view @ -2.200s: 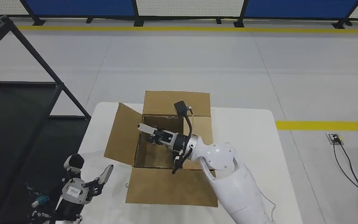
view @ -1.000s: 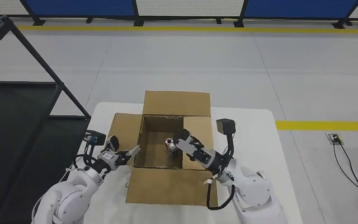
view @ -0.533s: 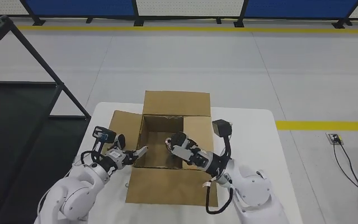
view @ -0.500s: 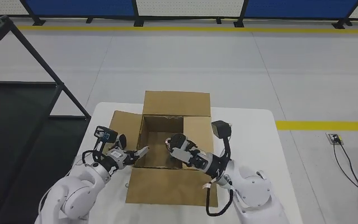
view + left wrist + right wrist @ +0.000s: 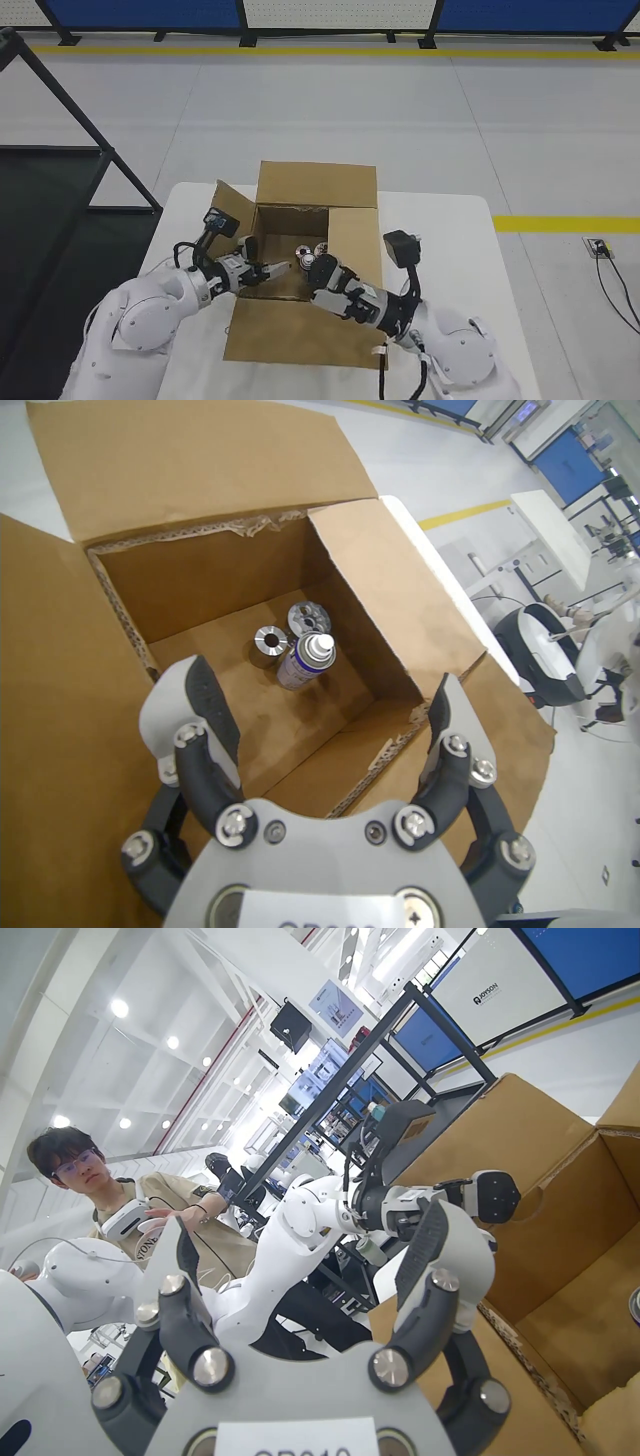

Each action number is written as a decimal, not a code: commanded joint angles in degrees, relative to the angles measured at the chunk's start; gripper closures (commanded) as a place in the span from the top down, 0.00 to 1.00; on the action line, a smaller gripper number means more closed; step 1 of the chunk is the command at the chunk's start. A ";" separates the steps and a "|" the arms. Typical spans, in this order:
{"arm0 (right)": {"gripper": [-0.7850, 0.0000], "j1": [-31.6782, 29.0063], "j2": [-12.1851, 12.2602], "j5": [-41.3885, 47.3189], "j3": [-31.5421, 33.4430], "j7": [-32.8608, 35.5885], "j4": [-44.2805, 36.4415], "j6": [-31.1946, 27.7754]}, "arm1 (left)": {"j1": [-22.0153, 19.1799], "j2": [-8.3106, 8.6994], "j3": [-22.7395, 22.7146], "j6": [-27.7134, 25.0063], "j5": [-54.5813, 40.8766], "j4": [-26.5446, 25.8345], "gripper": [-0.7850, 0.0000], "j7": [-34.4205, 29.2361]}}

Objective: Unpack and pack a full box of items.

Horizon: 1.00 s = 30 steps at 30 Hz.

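Note:
An open cardboard box (image 5: 316, 185) stands on the white table (image 5: 440, 215). On its floor a blue spray can (image 5: 306, 659) stands upright beside two metal cylinders (image 5: 271, 644) (image 5: 308, 618); these items (image 5: 308, 254) also show from above. My left gripper (image 5: 322, 710) (image 5: 268, 270) hangs open over the box's left wall, empty. My right gripper (image 5: 305, 1253) (image 5: 318, 270) is open and empty above the box's front part, facing the left gripper (image 5: 480, 1200).
The box's four flaps are folded out: the left flap (image 5: 232, 205) stands tilted up and the front flap (image 5: 300, 335) lies over the table's near side. A black metal frame (image 5: 95, 165) stands left of the table.
My left gripper has moved right, from beside the box to over its left wall, and the left flap has risen. The right gripper shifted slightly toward the box's front.

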 commanded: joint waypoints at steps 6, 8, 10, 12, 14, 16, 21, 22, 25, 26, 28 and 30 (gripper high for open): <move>1.00 -1.26 0.76 0.84 0.59 -0.77 -0.24 -1.11 | -4.68 -0.29 3.58 4.68 -1.99 3.24 1.00 -0.88; 1.00 -1.59 0.97 1.05 0.71 -1.03 -0.20 -1.31 | -5.10 -0.30 4.37 5.11 -1.50 3.19 1.00 -0.70; 1.00 -1.86 1.19 1.29 0.87 -1.28 -0.10 -1.50 | -4.83 -0.18 4.40 5.07 -1.48 2.82 1.00 -0.64; 1.00 -2.01 1.38 1.61 0.96 -1.49 0.13 -1.75 | -4.26 0.02 3.78 4.90 -1.34 2.54 1.00 -0.20; 1.00 -1.97 1.57 1.90 0.98 -1.60 0.36 -1.89 | -3.29 0.24 2.72 5.07 -1.89 2.23 1.00 0.39; 1.00 -1.80 1.75 2.10 0.95 -1.68 0.61 -2.01 | -2.13 0.53 1.58 5.02 -1.49 1.59 1.00 0.96; 1.00 -0.32 2.15 2.97 0.53 -1.28 1.48 -1.66 | 1.52 1.31 -2.11 5.03 0.94 -0.13 1.00 3.78; 1.00 0.14 2.21 3.12 0.33 -1.14 1.74 -1.46 | 2.18 1.44 -2.94 5.28 1.17 -0.31 1.00 4.40; 1.00 1.54 2.37 3.47 -0.33 -0.79 2.50 -1.11 | 3.73 1.82 -5.41 6.09 1.04 -0.67 1.00 5.70; 1.00 1.99 2.43 3.61 -0.52 -0.71 2.78 -1.03 | 4.21 1.94 -6.27 6.38 0.89 -0.75 1.00 6.10; 1.00 2.77 2.54 3.81 -0.88 -0.53 3.28 -0.83 | 5.21 2.16 -7.87 6.67 0.25 -0.89 1.00 6.71; 1.00 3.42 2.65 4.03 -1.21 -0.47 3.70 -0.78 | 6.11 2.40 -9.46 6.76 -0.53 -0.85 1.00 6.96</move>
